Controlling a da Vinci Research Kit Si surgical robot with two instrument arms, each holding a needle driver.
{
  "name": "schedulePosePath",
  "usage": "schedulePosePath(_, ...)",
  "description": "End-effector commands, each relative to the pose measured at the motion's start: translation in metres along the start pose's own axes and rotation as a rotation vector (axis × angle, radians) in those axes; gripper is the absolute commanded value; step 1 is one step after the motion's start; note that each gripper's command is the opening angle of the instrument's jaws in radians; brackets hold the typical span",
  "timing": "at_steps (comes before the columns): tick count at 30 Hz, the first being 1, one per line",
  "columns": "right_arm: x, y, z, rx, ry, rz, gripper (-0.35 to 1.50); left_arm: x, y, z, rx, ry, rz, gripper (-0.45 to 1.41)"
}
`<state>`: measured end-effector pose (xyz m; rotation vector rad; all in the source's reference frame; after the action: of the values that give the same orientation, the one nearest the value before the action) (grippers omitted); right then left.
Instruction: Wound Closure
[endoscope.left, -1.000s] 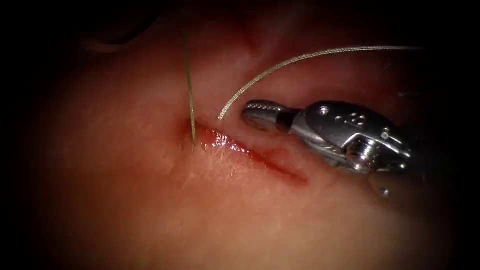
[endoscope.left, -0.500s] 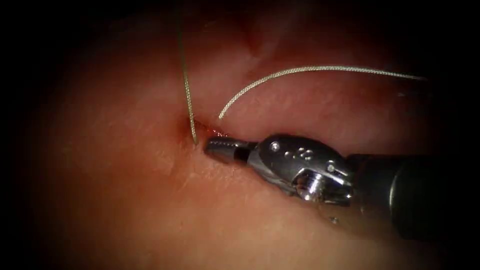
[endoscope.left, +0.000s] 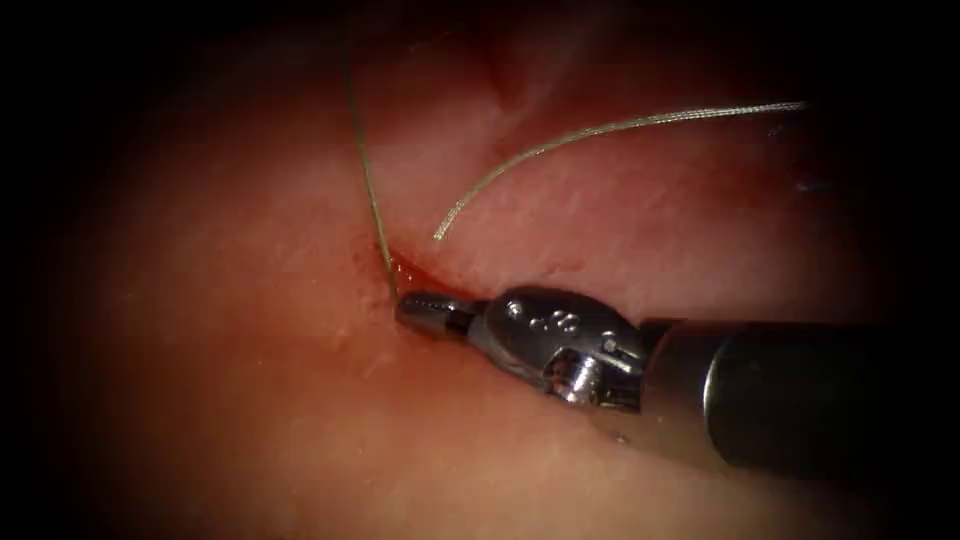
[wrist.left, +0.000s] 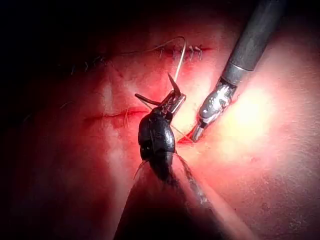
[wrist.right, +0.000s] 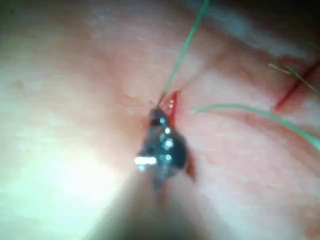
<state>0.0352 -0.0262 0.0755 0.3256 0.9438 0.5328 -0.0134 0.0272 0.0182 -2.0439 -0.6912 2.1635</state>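
Observation:
My right tool (endoscope.left: 412, 309) comes in from the right, jaws shut. Its tip presses on the tissue (endoscope.left: 250, 400) at the left end of the cut (endoscope.left: 405, 268), right where a thread (endoscope.left: 365, 170) leaves the tissue and runs straight up. A second strand (endoscope.left: 560, 140) goes into the tissue on the right side of the cut. The right wrist view has the same tip (wrist.right: 159, 119) at the foot of the thread (wrist.right: 182, 50). In the left wrist view my left tool (wrist.left: 172, 101) is above the tissue, shut on the curved needle (wrist.left: 174, 85) near mid-curve. The right tool (wrist.left: 197, 134) is beside it.
In the left wrist view an older closed line with several stitches (wrist.left: 182, 51) runs across the tissue beyond the tools. A second red cut (wrist.left: 115, 115) lies to one side. Red fluid (endoscope.left: 420, 272) wets the cut by the right tool's tip.
The right tool has moved from the right side of the cut down and left to its left end. The upright thread has tilted slightly more to the left.

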Motion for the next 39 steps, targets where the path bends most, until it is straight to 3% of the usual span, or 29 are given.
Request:
schedulePosePath(1, 0.0003, 0.0000, 0.0010, 0.002, 0.005, 0.003, -0.11, -0.0005, -0.0005, 0.0003, -0.002, 0.001, 0.003, -0.45)
schedulePosePath(2, 0.0004, 0.0000, 0.0009, 0.001, 0.011, 0.004, 0.04, -0.0005, -0.0005, 0.0001, -0.002, 0.000, 0.003, -0.45)
schedulePosePath(3, 0.0007, 0.0000, 0.0008, 0.002, 0.017, 0.007, 0.44, -0.0006, -0.0005, -0.0001, -0.001, -0.001, 0.003, -0.45)
schedulePosePath(4, 0.0009, 0.0000, 0.0007, 0.002, 0.023, 0.014, 0.64, -0.0007, -0.0004, -0.0001, -0.001, -0.002, 0.004, -0.45)
schedulePosePath(7, 0.0017, 0.0000, 0.0006, 0.000, 0.032, 0.026, 1.05, -0.0008, -0.0003, 0.0000, 0.002, -0.004, 0.004, -0.45)
schedulePosePath(13, 0.0022, -0.0006, 0.0010, 0.004, 0.032, 0.033, 1.08, -0.0008, -0.0002, 0.0001, 0.004, -0.005, 0.004, -0.45)
schedulePosePath(18, 0.0024, -0.0007, 0.0015, 0.001, 0.032, 0.034, 0.79, -0.0007, -0.0001, 0.0002, 0.004, -0.004, 0.003, -0.45)
schedulePosePath(19, 0.0025, -0.0008, 0.0016, 0.006, 0.032, 0.034, 0.51, -0.0006, 0.0000, 0.0002, 0.002, -0.003, 0.003, -0.45)
schedulePosePath(21, 0.0024, -0.0009, 0.0017, 0.013, 0.033, 0.033, 0.10, -0.0006, 0.0001, 0.0002, -0.001, -0.002, 0.004, -0.45)
schedulePosePath(22, 0.0024, -0.0008, 0.0017, 0.019, 0.033, 0.033, -0.32, -0.0006, 0.0003, 0.0002, -0.001, -0.002, 0.003, -0.45)
schedulePosePath(29, 0.0025, -0.0020, 0.0012, 0.067, 0.002, 0.052, -0.35, -0.0010, 0.0017, -0.0008, -0.015, -0.006, 0.010, -0.45)
schedulePosePath(32, 0.0037, -0.0044, 0.0008, 0.092, -0.004, 0.064, -0.35, -0.0020, 0.0025, -0.0014, -0.010, 0.009, 0.024, -0.45)
schedulePosePath(36, 0.0071, -0.0112, 0.0000, 0.151, -0.010, 0.054, -0.35, -0.0038, 0.0035, -0.0007, 0.018, 0.016, 0.033, -0.45)
schedulePosePath(37, 0.0085, -0.0139, -0.0002, 0.172, -0.004, 0.048, -0.35, -0.0044, 0.0039, -0.0003, 0.025, 0.017, 0.032, -0.45)
schedulePosePath(39, 0.0091, -0.0151, -0.0002, 0.183, -0.001, 0.045, -0.35, -0.0047, 0.0041, 0.0000, 0.029, 0.014, 0.035, -0.45)
